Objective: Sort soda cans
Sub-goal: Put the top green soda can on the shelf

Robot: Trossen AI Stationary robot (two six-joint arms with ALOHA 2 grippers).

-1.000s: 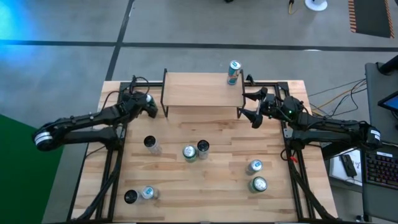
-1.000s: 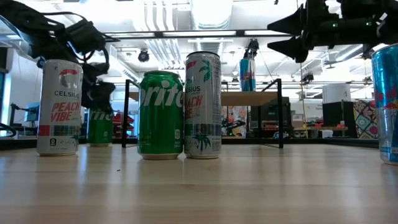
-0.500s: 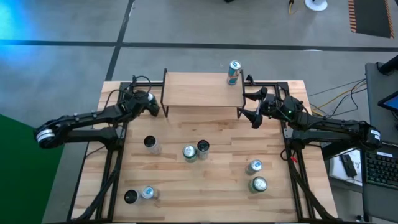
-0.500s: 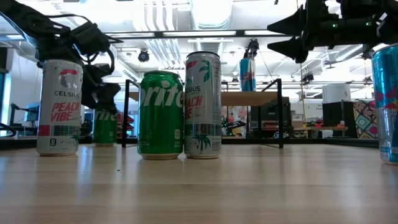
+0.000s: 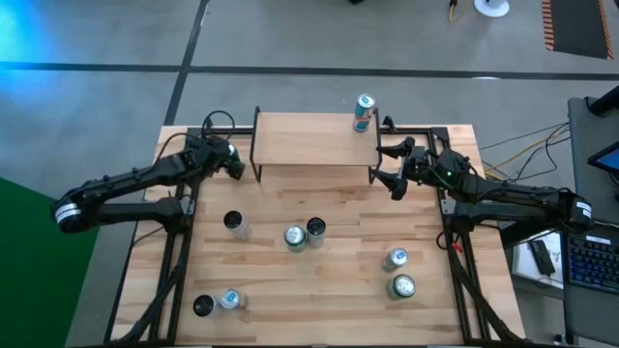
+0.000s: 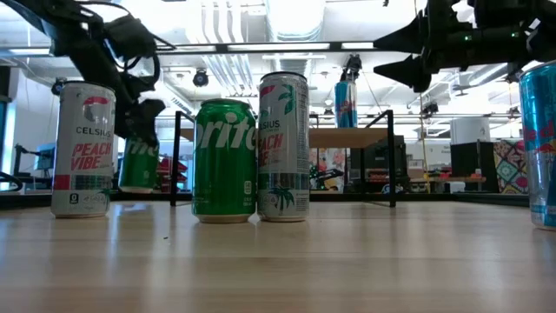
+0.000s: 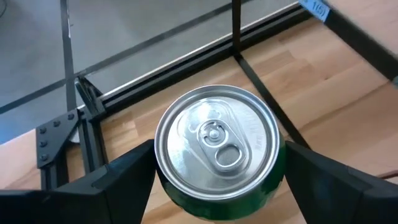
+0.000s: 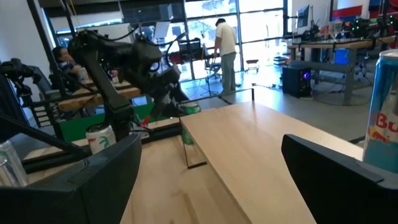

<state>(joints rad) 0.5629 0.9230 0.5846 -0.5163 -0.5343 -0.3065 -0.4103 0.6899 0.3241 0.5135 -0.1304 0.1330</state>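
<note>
While your left gripper [image 7: 217, 180] pinches a green can [image 7: 216, 149] between its fingers [image 7: 121, 180], one pad on each side, the can hangs tilted just clear of the table [image 6: 278, 261]. Your right gripper [image 5: 389, 164] waits with fingers spread wide, the blue can [image 5: 364, 112] on the shelf [image 5: 309, 140] just beyond them.

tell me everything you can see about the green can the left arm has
The green can is a small metal cylinder with a silver top, its pull tab unopened. It stands nearly upright, slightly tilted, clamped at its sides by the left end effector. In the low view it hangs just above the table, by the left post of the raised wooden shelf.
</note>
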